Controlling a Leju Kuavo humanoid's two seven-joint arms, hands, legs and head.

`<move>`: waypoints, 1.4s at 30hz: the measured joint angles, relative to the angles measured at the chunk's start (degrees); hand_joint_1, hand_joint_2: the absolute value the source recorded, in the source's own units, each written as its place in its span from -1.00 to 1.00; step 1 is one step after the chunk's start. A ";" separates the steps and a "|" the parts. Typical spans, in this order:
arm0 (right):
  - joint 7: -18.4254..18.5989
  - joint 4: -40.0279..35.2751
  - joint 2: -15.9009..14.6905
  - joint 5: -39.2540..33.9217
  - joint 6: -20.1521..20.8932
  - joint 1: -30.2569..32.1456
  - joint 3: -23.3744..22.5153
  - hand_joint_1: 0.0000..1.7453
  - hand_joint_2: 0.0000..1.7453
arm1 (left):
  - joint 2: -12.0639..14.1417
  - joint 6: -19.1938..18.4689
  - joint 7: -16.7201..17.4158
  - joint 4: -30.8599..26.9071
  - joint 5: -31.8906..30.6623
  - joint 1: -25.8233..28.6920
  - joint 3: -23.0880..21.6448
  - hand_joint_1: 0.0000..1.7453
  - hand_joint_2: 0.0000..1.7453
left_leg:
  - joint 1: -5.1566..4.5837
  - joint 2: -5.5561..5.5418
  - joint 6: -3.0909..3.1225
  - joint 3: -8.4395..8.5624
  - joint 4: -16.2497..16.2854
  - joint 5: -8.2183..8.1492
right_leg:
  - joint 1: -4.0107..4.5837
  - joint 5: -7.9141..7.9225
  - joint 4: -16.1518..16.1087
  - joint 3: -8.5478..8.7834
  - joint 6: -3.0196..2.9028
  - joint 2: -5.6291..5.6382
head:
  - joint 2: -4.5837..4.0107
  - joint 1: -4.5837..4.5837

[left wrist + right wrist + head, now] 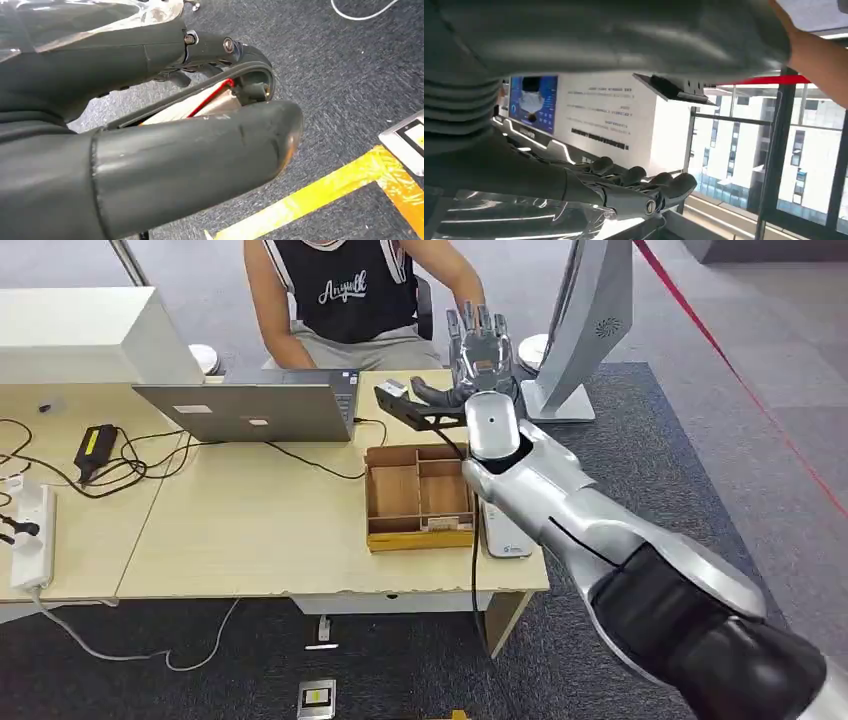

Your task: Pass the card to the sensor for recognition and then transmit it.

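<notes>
**Right robot hand raised toward the person, card not made out**

The card could not be picked out in any view. The right robot hand was lifted past the counter's far edge, fingers straight and pointing up. From the right wrist, its thumb stood well apart from its fingers and nothing showed between them. A seated person's hand hung just behind those fingertips.

Below the right arm, on the counter, stood a brown box with compartments, and a flat white device lay just beside it, partly under the arm. A grey laptop sat further left.

The left robot hand hung over grey carpet near a yellow tape line; whether it held anything could not be told.
</notes>
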 joint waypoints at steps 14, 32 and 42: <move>-2.80 -6.65 -5.10 -3.92 -7.37 2.37 -0.92 -1.00 -1.00 | -0.07 0.18 0.20 0.00 -0.31 -0.27 0.00 -1.00 -1.00 | 0.00 0.05 0.00 0.01 0.01 0.00 | 0.00 0.00 0.00 0.00 0.00 0.04 | 0.00 0.00; -22.73 -32.97 -13.60 -24.18 -15.34 23.69 -7.43 -1.00 1.00 | 0.11 0.48 -1.20 0.04 2.23 0.53 0.15 -1.00 -1.00 | 0.07 0.01 -0.01 0.09 0.00 -0.02 | 0.09 -0.03 -0.08 0.14 -0.03 0.03 | 0.00 -0.06; -26.56 -42.12 -16.20 -26.08 -10.75 31.77 -8.22 -1.00 1.00 | 0.33 0.57 -1.79 0.04 3.34 1.34 0.28 -1.00 -1.00 | 0.08 0.13 -0.06 -0.01 -0.01 -0.05 | 0.09 0.05 -0.05 -0.04 -0.14 0.12 | -0.02 0.02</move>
